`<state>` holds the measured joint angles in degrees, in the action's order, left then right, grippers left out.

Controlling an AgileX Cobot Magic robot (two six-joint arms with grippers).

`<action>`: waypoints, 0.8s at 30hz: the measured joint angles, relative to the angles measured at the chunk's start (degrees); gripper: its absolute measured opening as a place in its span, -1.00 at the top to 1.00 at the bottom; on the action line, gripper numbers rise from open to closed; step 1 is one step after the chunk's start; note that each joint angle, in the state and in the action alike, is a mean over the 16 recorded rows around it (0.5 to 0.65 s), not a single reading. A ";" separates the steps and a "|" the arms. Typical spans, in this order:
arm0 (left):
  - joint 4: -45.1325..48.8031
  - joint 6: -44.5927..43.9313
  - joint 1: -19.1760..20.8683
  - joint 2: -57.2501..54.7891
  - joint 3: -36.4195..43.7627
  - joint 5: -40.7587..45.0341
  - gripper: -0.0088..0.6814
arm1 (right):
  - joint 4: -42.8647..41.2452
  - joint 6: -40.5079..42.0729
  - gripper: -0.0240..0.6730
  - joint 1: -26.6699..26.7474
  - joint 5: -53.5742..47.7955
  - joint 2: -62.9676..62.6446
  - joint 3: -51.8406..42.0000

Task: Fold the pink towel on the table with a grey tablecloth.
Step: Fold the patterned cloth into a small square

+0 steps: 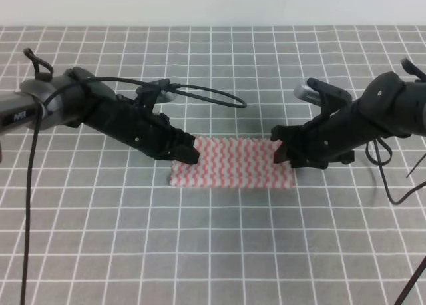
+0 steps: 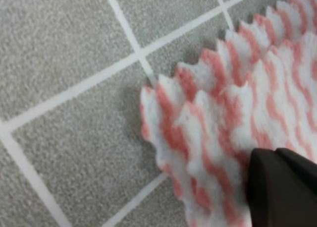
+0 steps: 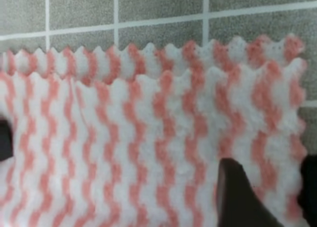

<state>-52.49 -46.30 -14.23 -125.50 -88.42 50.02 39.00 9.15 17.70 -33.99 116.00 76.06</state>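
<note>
The pink towel (image 1: 233, 164) lies flat mid-table on the table with a grey tablecloth (image 1: 213, 252), a wide strip lying in two layers. Both wrist views show an upper layer (image 3: 148, 138) set just short of the lower zigzag edge (image 2: 233, 103). My left gripper (image 1: 191, 153) is down at the strip's far left corner. Two dark fingertips show there, resting on the cloth. My right gripper (image 1: 278, 152) is at the far right corner, with its fingers (image 3: 242, 197) slightly apart and flat towel visible between them.
Grey gridded cloth (image 2: 74, 63) surrounds the towel on all sides. Black cables loop over the table behind the left arm (image 1: 213, 95) and hang beside the right arm (image 1: 389, 178). Both arms reach in low from the sides.
</note>
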 joint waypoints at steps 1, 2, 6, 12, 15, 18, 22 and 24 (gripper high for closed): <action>0.01 0.00 0.00 0.00 0.00 0.05 0.99 | 0.18 -0.01 0.19 0.00 -0.33 0.04 0.00; 0.01 0.00 0.00 0.00 0.00 0.09 0.99 | 0.36 -0.01 0.19 0.00 -0.65 0.06 0.00; 0.03 0.00 0.00 0.00 0.00 0.24 0.99 | 0.90 -0.03 0.22 0.00 -1.79 0.07 -0.02; 0.01 -0.01 0.01 -0.01 -0.02 0.34 0.99 | 0.96 -0.04 0.40 -0.02 -2.54 0.11 0.00; -0.03 -0.02 0.01 -0.01 -0.04 0.43 0.99 | 0.87 -0.03 0.55 -0.01 -2.41 0.16 0.02; -0.03 -0.02 0.01 -0.01 -0.04 0.58 0.99 | 0.96 0.07 0.70 0.02 -2.32 0.19 0.38; -0.05 -0.02 0.01 -0.01 -0.04 0.75 0.99 | 1.80 0.85 0.86 0.27 -2.89 0.20 1.62; -0.09 -0.02 0.01 -0.01 -0.04 0.83 0.99 | 2.52 1.43 0.91 0.56 -3.42 0.19 2.52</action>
<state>-52.58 -46.32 -14.21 -125.51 -88.46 50.85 41.52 10.58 18.26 -37.41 116.19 78.57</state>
